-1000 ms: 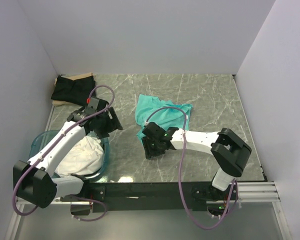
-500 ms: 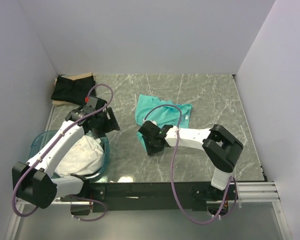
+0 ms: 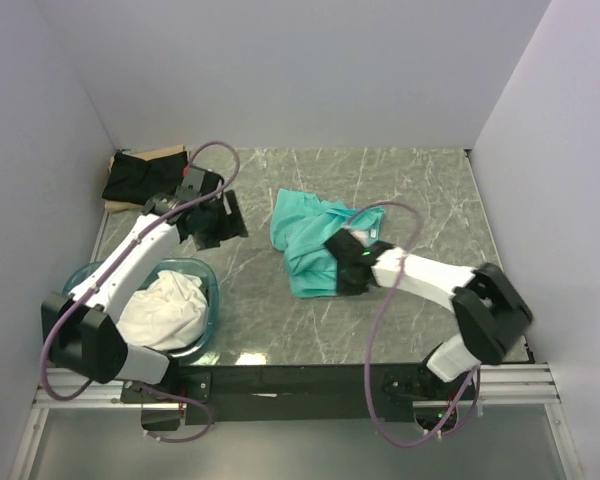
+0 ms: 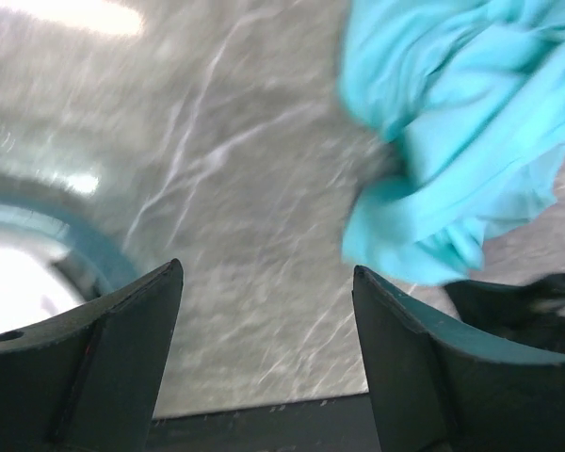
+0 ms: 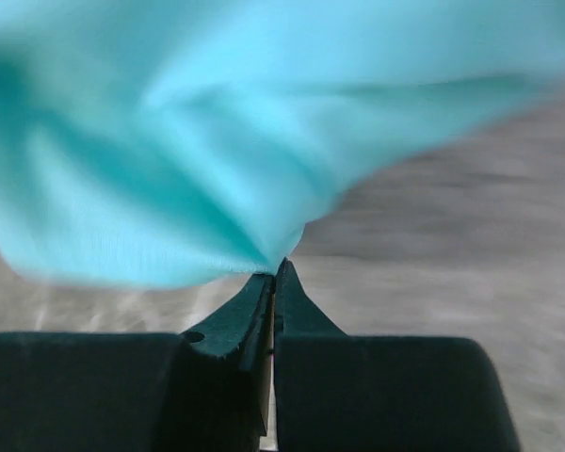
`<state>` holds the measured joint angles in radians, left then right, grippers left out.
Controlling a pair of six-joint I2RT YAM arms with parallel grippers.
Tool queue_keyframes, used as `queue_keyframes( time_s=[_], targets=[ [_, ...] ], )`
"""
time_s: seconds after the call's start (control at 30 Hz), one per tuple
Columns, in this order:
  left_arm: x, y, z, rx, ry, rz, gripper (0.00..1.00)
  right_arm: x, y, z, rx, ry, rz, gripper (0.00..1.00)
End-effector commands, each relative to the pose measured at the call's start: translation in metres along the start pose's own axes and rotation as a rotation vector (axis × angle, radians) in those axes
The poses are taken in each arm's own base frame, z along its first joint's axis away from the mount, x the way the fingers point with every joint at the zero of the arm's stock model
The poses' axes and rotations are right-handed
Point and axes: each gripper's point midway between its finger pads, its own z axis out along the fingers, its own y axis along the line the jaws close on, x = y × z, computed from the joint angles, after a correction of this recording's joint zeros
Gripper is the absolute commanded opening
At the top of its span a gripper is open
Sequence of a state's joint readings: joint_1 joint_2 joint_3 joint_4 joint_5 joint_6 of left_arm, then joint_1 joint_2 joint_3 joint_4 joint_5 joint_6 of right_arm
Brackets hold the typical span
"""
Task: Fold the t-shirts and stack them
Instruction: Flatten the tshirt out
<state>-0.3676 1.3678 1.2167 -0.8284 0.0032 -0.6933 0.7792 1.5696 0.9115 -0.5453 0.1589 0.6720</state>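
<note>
Pinching now: the right tool [image 5: 275, 278] has its fingers pressed together on a fold of the mint-teal cloth t-shirt [image 3: 310, 240]. The wrist view shows cloth caught right at the tips. A second ago this tool was spread and sat at the shirt's near-left corner. It has since snapped shut and the arm has swung to the right. The shirt's near edge now looks dragged out and bunched. The shirt lies mid-scene on the grey marble-pattern counter [image 3: 430, 200].

The left tool [image 3: 215, 218] is spread and holds nothing, hovering over bare counter left of the teal shirt. It has moved a little toward the far side, and the white cloth t-shirts [image 3: 165, 305] heaped in the translucent blue plastic tub are still in plain view. The black cloth t-shirt [image 3: 145, 178] sits as a compact pile on the tan cardboard sheet [image 3: 168, 152] in the far-left corner, same as before.

For the task, the grasp on the teal shirt looks made, so pulling it flat is probably the step in hand. Folding it has not begun, and the whites are still in the tub. The left tool will likely be needed on the opposite edge. The risk is that a tip-only pinch lets thin cloth slip.
</note>
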Motion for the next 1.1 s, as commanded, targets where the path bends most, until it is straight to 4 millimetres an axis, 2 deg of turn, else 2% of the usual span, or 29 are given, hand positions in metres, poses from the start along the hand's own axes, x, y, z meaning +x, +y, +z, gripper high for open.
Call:
queue_keyframes(
  time_s=[0.0, 0.1, 0.13, 0.17, 0.23, 0.3, 0.37, 0.4, 0.43, 0.47, 0.5, 0.53, 0.57, 0.6, 0.63, 0.7, 0.83, 1.07],
  targets=[
    [-0.031, -0.049, -0.002, 0.132, -0.085, 0.092, 0.78, -0.023, -0.063, -0.021, 0.122, -0.079, 0.188, 0.00],
    [-0.032, -0.081, 0.014, 0.200, -0.051, 0.125, 0.77, -0.028, -0.094, -0.030, 0.151, -0.098, 0.267, 0.00],
    [-0.034, -0.095, 0.026, 0.225, -0.042, 0.135, 0.77, -0.033, -0.110, -0.032, 0.174, -0.104, 0.320, 0.00],
    [-0.028, -0.110, 0.029, 0.259, -0.020, 0.156, 0.77, -0.033, -0.117, -0.036, 0.183, -0.105, 0.334, 0.00],
    [-0.029, -0.134, 0.044, 0.293, -0.008, 0.176, 0.76, -0.038, -0.133, -0.042, 0.208, -0.121, 0.390, 0.00],
    [-0.021, -0.158, 0.051, 0.341, 0.022, 0.207, 0.76, -0.040, -0.140, -0.045, 0.209, -0.130, 0.426, 0.00],
    [-0.015, -0.183, 0.067, 0.374, 0.051, 0.229, 0.75, -0.043, -0.143, -0.048, 0.184, -0.141, 0.470, 0.00],
    [-0.019, -0.201, 0.063, 0.415, 0.050, 0.238, 0.74, -0.044, -0.144, -0.049, 0.174, -0.145, 0.483, 0.00],
    [-0.011, -0.204, 0.081, 0.400, 0.084, 0.241, 0.74, -0.043, -0.145, -0.050, 0.165, -0.150, 0.494, 0.00],
    [-0.004, -0.213, 0.083, 0.409, 0.101, 0.259, 0.73, -0.044, -0.146, -0.052, 0.160, -0.153, 0.505, 0.00],
    [-0.008, -0.228, 0.079, 0.436, 0.089, 0.269, 0.73, -0.044, -0.147, -0.052, 0.159, -0.154, 0.508, 0.00],
    [0.000, -0.231, 0.093, 0.427, 0.111, 0.278, 0.73, -0.043, -0.147, -0.053, 0.156, -0.158, 0.510, 0.00],
    [0.007, -0.240, 0.095, 0.439, 0.120, 0.291, 0.73, -0.042, -0.149, -0.054, 0.158, -0.156, 0.516, 0.00],
    [0.006, -0.250, 0.094, 0.458, 0.114, 0.295, 0.73, -0.042, -0.149, -0.055, 0.155, -0.157, 0.514, 0.00],
    [0.012, -0.252, 0.105, 0.455, 0.133, 0.294, 0.73, -0.041, -0.149, -0.056, 0.152, -0.158, 0.516, 0.00],
    [0.020, -0.256, 0.113, 0.446, 0.146, 0.295, 0.73, -0.040, -0.148, -0.057, 0.141, -0.159, 0.519, 0.00],
    [0.031, -0.250, 0.142, 0.392, 0.176, 0.264, 0.72, -0.038, -0.147, -0.062, 0.121, -0.169, 0.520, 0.00],
    [0.037, -0.238, 0.165, 0.328, 0.164, 0.234, 0.68, -0.037, -0.147, -0.068, 0.109, -0.175, 0.495, 0.00]
  ],
)
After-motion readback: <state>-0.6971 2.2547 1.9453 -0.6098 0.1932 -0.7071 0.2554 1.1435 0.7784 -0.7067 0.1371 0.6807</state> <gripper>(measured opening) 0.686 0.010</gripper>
